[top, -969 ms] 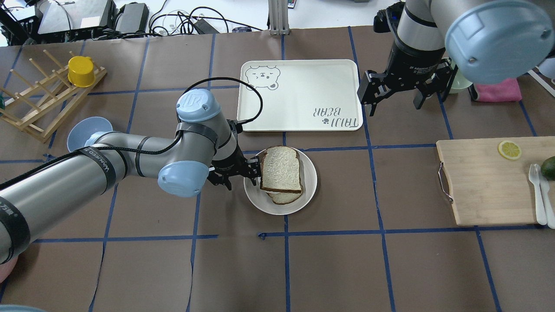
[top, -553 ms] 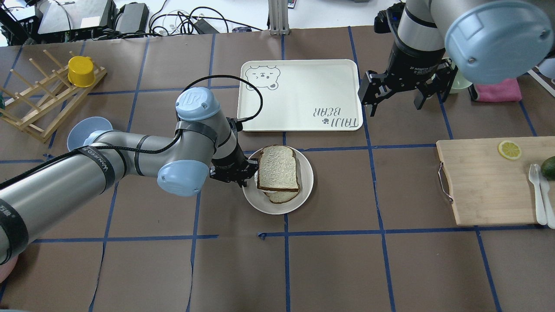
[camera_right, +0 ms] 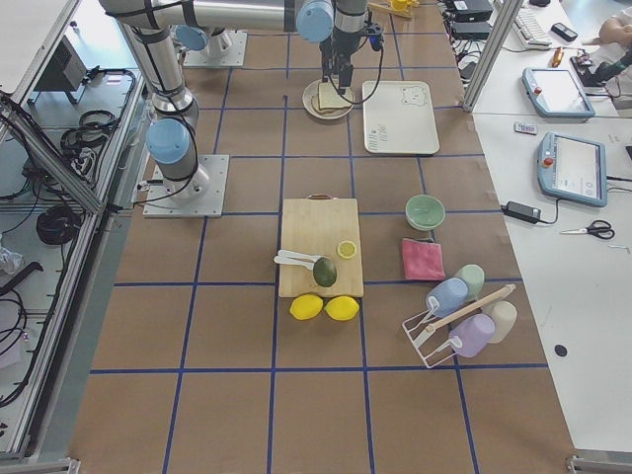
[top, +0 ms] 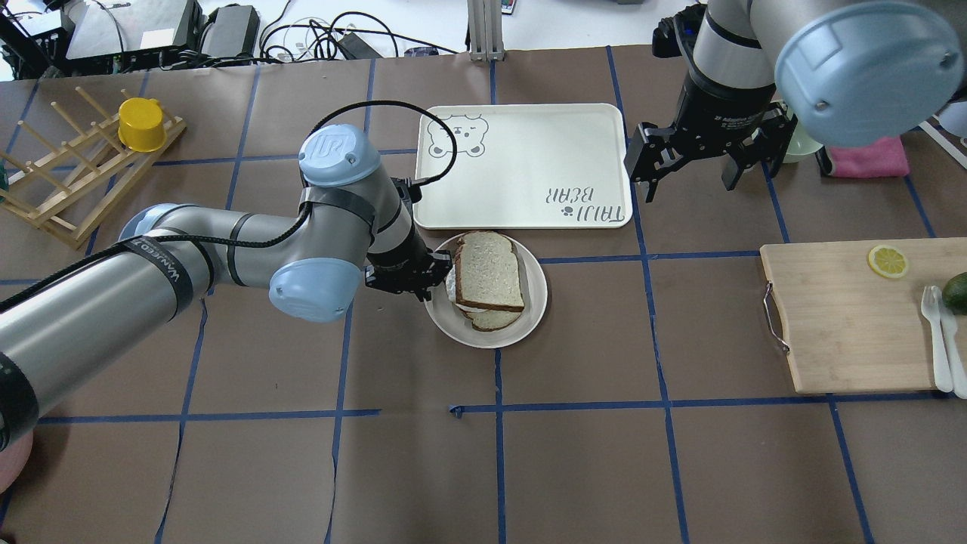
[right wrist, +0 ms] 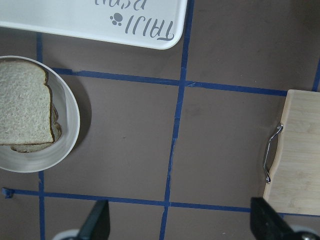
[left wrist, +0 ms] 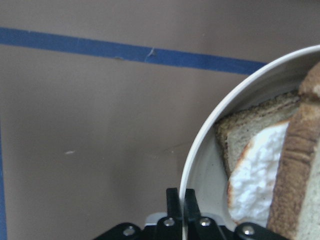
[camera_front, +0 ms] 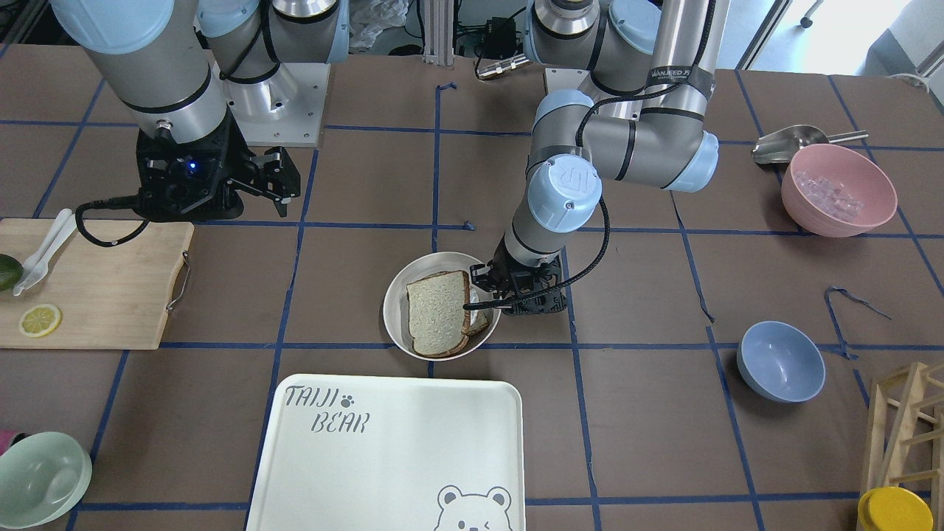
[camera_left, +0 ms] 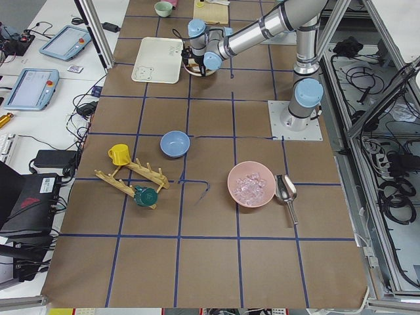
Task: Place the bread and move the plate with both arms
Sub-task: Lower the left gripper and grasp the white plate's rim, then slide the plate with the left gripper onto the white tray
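The left gripper [top: 427, 284], jaws pinched narrow on the plate [top: 533, 301] rim, has moved the plate and bread [top: 489, 270] toward the tray [top: 529, 151] ahead. The right gripper [top: 686, 183] stays wide open, well apart, so the plate move looks underway.

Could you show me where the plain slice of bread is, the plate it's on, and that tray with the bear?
bread [top: 489, 270]: overhead view, middle of the top slice's face.
plate [top: 533, 291]: overhead view, bare inner surface right of the slices.
bear tray [top: 529, 162]: overhead view, blank centre.
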### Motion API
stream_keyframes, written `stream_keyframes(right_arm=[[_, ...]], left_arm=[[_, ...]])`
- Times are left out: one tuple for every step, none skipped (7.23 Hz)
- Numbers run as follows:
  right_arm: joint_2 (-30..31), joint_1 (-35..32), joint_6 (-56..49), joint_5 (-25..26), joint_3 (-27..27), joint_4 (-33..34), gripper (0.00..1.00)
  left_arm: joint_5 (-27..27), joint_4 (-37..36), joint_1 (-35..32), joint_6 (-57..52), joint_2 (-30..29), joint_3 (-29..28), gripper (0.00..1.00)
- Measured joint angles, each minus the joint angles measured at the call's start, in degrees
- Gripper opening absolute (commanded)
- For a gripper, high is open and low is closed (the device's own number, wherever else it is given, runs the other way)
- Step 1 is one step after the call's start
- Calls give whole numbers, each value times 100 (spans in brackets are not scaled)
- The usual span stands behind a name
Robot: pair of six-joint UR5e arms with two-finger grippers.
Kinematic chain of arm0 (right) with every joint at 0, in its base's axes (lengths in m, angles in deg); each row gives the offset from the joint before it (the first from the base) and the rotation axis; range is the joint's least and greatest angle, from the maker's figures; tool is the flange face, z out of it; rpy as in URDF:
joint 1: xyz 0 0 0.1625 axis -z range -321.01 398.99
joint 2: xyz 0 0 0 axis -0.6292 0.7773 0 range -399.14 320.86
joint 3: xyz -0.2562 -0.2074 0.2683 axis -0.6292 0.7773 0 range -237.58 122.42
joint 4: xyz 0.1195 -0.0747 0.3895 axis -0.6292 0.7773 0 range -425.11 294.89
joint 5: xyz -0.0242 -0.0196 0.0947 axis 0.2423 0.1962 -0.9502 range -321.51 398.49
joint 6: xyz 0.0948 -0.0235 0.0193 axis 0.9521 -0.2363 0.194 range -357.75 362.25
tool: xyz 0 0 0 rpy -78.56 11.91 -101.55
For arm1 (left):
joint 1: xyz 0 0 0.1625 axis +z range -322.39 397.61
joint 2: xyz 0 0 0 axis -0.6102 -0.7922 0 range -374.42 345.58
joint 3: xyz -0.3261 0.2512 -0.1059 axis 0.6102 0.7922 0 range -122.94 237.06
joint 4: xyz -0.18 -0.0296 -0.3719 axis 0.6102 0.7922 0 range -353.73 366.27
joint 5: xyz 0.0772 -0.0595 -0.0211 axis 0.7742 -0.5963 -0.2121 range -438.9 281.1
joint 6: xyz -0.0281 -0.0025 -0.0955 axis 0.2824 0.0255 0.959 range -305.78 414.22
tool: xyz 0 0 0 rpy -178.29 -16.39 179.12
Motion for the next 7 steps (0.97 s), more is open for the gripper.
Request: stream_keyframes(right_arm=[[9, -1, 3, 6, 0, -12, 100], [19, -1, 1, 10, 0, -36, 100], [23, -1, -4, 11, 0, -50, 100], [23, -1, -6, 11, 0, -65, 100], [23, -1, -7, 11, 0, -69, 100], [25, -1, -6, 13, 0, -71, 100], [28, 0, -2, 17, 0, -72, 100]], left_arm=[[-29, 44, 7, 59, 20, -109, 0], [-120, 66, 30, 116, 58, -176, 0], [-262, 71, 59, 126, 96, -202, 0], [-380, 67, 107, 107, 121, -222, 0], [-517, 43, 206, 70, 92, -289, 0], [-629, 40, 304, 25, -13, -492, 0], [-700, 128, 356, -5, -200, -873, 0]])
